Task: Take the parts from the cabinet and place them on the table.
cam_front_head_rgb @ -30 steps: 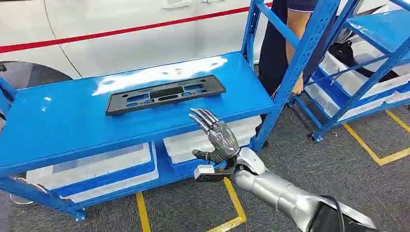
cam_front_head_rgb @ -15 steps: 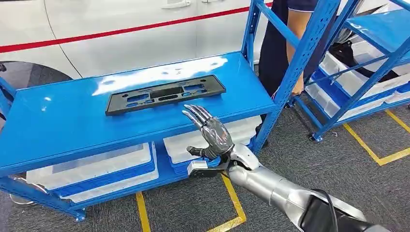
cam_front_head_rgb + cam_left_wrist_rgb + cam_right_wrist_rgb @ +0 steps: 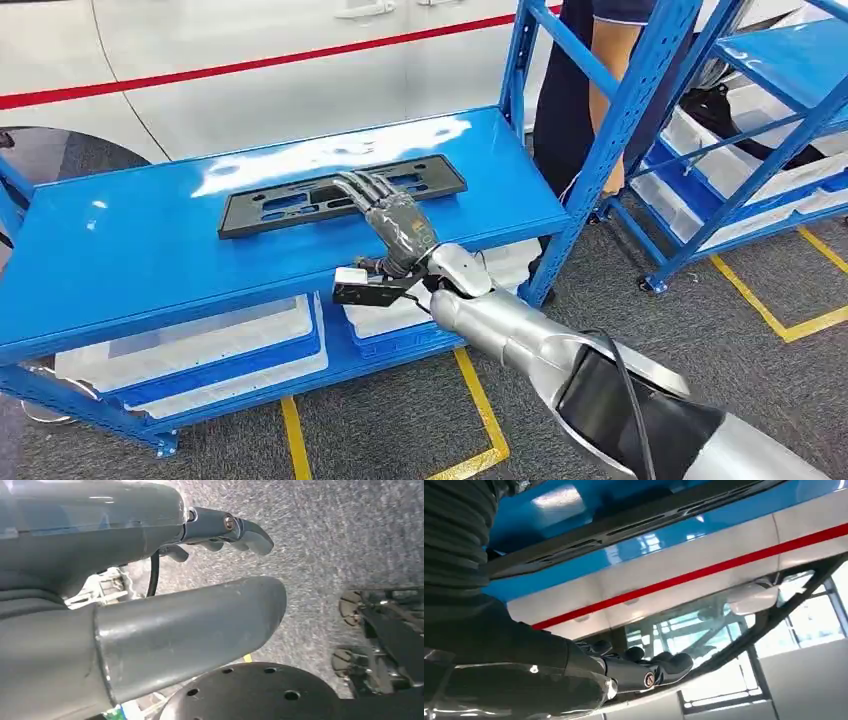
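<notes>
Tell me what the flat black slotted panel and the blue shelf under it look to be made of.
The flat black slotted panel looks like moulded plastic with a matt finish: thin, dull, with crisp rectangular cut-outs and no shine. The blue shelf looks like painted sheet metal with a glossy coat: bright reflections lie across its top, and its edge is folded down. Neither can be confirmed by look alone.

no readable text, labels, brands or numbers on any surface
</notes>
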You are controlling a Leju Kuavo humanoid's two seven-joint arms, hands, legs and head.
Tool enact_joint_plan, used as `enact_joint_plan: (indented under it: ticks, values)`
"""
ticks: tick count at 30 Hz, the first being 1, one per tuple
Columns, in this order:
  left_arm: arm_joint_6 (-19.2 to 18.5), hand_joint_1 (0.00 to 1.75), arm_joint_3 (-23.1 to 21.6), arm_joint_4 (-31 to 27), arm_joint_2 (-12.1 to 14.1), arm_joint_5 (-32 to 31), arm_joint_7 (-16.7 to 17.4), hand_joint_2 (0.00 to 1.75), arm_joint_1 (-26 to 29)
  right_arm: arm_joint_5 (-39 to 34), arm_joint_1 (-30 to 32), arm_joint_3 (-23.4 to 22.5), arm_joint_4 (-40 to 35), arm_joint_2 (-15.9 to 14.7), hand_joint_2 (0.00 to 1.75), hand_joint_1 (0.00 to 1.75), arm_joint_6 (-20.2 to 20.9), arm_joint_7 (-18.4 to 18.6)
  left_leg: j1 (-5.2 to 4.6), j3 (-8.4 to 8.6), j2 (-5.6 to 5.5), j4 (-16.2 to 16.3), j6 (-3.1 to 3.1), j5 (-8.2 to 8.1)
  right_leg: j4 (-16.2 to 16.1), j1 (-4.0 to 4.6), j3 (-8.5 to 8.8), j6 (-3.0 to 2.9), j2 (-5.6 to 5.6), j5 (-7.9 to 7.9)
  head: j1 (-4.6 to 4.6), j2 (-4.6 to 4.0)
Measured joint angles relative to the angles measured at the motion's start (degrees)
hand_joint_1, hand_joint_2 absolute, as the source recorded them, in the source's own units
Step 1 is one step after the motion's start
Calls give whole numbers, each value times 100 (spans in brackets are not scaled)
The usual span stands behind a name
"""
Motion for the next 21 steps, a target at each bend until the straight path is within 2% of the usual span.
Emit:
enact_joint_plan:
  ticks: [5, 21]
  values:
    - [-4, 0, -39, 0, 0, -7, 9, 0, -28, 15, -227, 11, 419, 216, 175, 0, 11, 0, 0, -2, 0, 1, 0, 0, 0, -1, -3, 1, 0, 1, 0, 0]
    - [-9, 0, -94, 0, 2, 61, 50, 0, -26, 76, -278, 13, 830, 382, 175, 0, 107, -22, -1, -3, 0, 1, 1, 2, 0, -1, -3, 1, 0, 4, 0, 0]
